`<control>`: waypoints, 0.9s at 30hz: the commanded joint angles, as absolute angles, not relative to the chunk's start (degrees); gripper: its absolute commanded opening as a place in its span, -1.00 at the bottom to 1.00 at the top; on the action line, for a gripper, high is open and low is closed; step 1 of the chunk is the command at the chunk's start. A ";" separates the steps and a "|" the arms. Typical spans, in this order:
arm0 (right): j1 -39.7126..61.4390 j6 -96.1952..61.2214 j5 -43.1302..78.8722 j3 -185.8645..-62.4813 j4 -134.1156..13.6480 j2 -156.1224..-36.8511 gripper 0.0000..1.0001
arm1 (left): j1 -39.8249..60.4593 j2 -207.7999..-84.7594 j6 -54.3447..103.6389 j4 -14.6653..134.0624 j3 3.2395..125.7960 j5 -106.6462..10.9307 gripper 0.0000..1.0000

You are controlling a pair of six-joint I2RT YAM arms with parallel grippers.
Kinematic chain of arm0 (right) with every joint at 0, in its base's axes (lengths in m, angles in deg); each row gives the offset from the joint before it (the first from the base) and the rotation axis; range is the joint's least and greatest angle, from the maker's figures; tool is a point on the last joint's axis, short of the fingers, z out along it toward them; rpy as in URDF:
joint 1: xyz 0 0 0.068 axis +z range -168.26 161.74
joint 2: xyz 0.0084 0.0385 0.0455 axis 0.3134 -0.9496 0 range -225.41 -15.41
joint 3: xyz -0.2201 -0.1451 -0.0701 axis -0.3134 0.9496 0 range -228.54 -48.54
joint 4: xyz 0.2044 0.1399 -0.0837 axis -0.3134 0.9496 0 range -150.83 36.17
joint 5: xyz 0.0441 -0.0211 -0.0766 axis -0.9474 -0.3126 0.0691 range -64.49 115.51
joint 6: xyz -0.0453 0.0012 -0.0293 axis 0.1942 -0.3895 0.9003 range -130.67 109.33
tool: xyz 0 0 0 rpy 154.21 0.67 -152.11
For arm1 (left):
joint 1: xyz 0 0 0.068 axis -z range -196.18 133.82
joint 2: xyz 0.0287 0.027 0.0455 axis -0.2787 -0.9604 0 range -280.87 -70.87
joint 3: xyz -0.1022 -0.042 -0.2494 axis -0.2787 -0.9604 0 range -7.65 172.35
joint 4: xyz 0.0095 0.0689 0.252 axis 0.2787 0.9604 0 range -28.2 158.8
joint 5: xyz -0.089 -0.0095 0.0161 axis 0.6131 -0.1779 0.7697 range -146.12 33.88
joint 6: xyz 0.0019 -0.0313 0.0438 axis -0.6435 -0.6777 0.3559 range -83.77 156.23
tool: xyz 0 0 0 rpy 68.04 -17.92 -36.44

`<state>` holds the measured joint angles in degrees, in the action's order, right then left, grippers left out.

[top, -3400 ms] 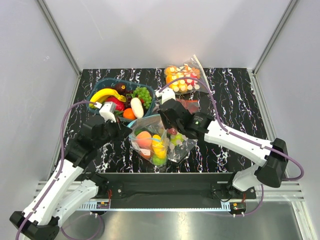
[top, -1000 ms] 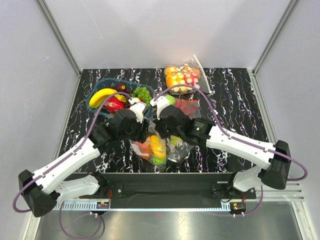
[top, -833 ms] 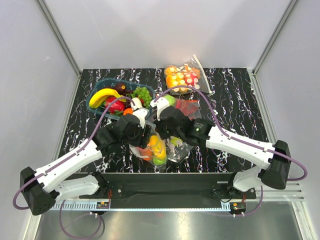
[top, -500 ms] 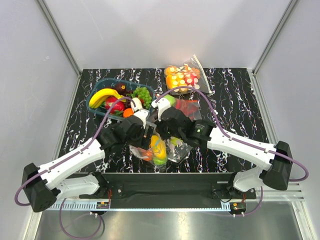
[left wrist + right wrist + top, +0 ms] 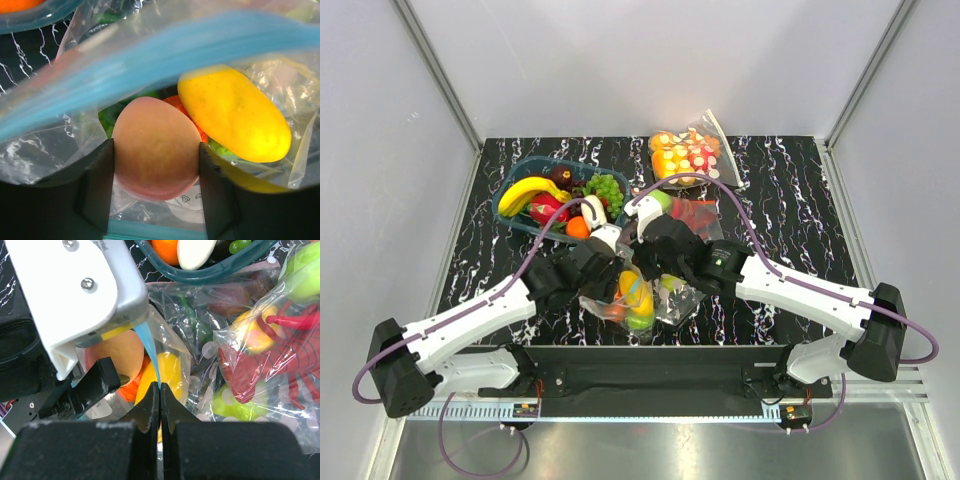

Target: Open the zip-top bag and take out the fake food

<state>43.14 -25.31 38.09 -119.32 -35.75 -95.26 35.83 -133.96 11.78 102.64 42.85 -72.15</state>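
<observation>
A small clear zip-top bag (image 5: 642, 312) lies on the black marbled table (image 5: 780, 180) near the front edge, between the two arms. The right gripper (image 5: 160, 386) is closed tight, pinching the bag's blue zipper strip (image 5: 149, 347) and holding that edge up. The left gripper (image 5: 156, 150) reaches inside the bag's mouth, and its two fingers (image 5: 97, 185) press against either side of a peach (image 5: 156, 135). Inside the bag, a yellow fruit (image 5: 235, 120) lies just beside the peach, touching it, with green fruit (image 5: 111, 117) behind. A teal tub (image 5: 506, 203) of other fruit sits at the back left, and a bag with a red toy lobster lies just behind the right gripper.
</observation>
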 commanded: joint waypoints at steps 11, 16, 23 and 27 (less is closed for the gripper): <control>43.44 -26.05 40.10 -119.29 -36.84 -93.63 -1.00 | 36.20 -122.73 13.20 101.09 55.09 -71.76 -0.39; 43.44 -26.23 40.01 -119.12 -36.75 -93.63 -1.00 | 36.03 -120.98 14.60 100.48 57.30 -75.01 -0.40; 43.35 -26.58 39.75 -118.15 -36.48 -92.93 -1.00 | 33.31 -118.33 20.40 95.73 63.71 -80.02 -0.38; 43.35 -26.58 39.31 -118.15 -36.31 -93.10 -1.00 | 22.89 -123.50 26.19 92.83 68.89 -77.76 -0.31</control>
<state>43.14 -26.07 38.42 -118.03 -35.64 -95.11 29.58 -120.76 20.26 99.67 64.16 -77.05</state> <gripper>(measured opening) 0.012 0.640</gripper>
